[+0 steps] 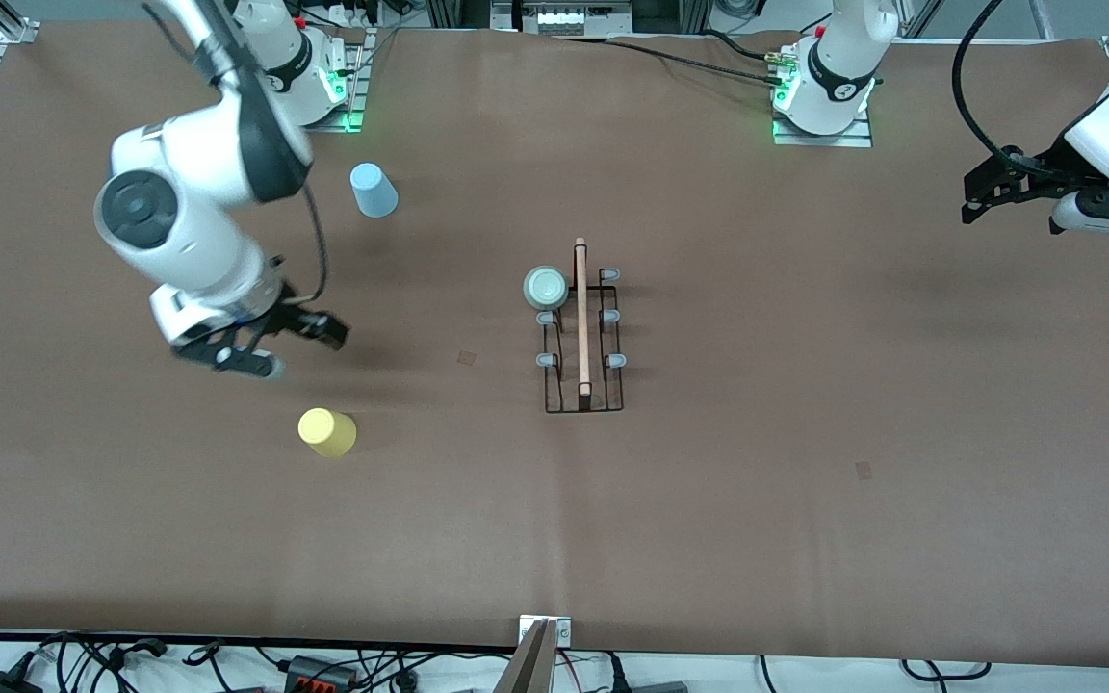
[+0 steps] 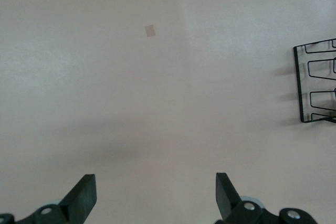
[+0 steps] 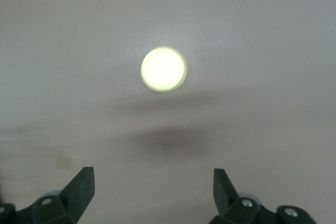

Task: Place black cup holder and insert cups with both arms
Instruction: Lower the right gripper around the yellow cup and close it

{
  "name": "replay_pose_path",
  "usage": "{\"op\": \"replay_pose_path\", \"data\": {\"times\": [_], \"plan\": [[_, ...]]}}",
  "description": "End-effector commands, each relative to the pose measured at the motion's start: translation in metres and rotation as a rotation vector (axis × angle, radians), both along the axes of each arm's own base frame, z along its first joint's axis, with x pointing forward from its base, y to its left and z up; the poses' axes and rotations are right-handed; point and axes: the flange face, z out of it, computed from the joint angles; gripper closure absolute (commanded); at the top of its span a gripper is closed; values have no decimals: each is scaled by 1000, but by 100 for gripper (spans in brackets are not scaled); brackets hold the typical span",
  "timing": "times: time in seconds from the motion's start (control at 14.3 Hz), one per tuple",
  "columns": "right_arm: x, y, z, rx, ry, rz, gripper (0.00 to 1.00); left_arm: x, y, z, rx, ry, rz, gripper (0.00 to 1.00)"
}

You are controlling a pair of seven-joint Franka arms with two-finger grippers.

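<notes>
Black wire cup holder (image 1: 583,358) stands mid-bench, pale mint plastic cup (image 1: 546,286) inverted on corner peg. Right gripper (image 1: 261,348) hovers near yellow cup (image 1: 327,432), fingers wide, empty. Left gripper (image 1: 1009,197) waits, fingers wide.

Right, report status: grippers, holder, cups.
Right gripper open above yellow cup; left gripper open, waiting. Mint cup on black cup holder. Blue cup loose. Nothing blocking.
</notes>
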Motion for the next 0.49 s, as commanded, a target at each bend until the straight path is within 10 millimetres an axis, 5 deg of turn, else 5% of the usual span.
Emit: {"op": "replay_pose_path", "data": {"times": [0.0,0.42], "plan": [[20,-15,-31,-9,-73,147,0,2,-1,5,-23,13,-5,0],[44,-15,-78,23,-212,242,0,2,1,5,-23,13,-2,0]]}}
